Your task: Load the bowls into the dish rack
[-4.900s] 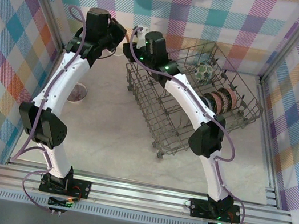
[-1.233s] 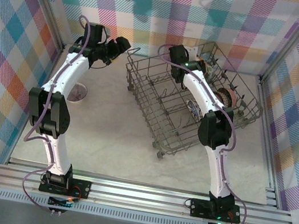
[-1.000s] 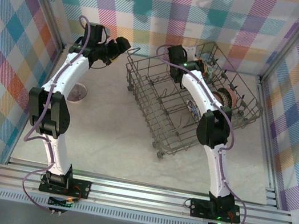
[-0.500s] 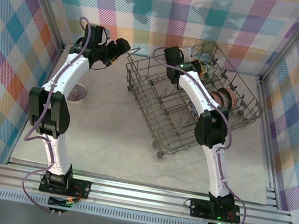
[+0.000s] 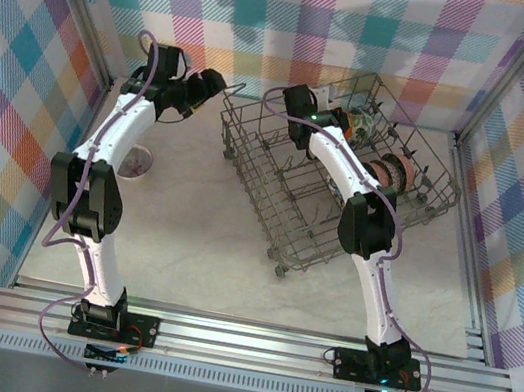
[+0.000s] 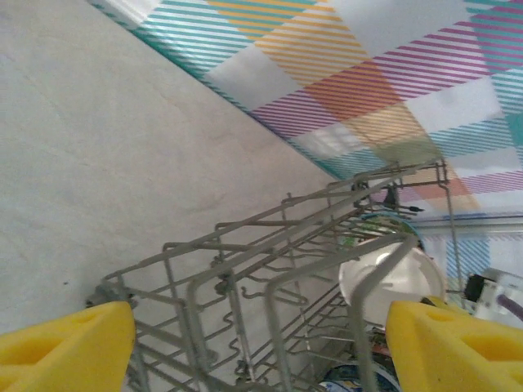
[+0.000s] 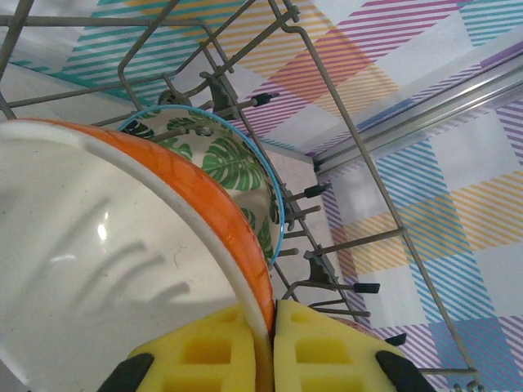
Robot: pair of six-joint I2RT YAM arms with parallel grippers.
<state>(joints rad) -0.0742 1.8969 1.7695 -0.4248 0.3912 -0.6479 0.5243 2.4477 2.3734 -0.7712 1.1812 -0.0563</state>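
Observation:
The dish rack (image 5: 270, 208) stands at the back right of the table. My right gripper (image 7: 268, 327) reaches into its far end (image 5: 337, 103) and is shut on the rim of an orange bowl (image 7: 237, 237) with a white inside. That bowl leans against a leaf-patterned bowl (image 7: 233, 163) with a blue rim. More bowls (image 5: 388, 173) stand on edge between the tines on the right. My left gripper (image 5: 216, 81) hovers open at the rack's far-left corner, nothing between its fingers (image 6: 73, 343). Its view looks along the rack wires (image 6: 245, 269) to the white bowl face (image 6: 392, 282).
One small bowl (image 5: 136, 162) sits on the table by the left arm. Plaid walls close in the back and sides. The rack's tall gridded sides (image 7: 359, 147) surround the right gripper. Bare table lies in front of the rack.
The right wrist has moved well to the right inside the rack with the orange bowl still in its grip. The left arm has come down and opened its gripper.

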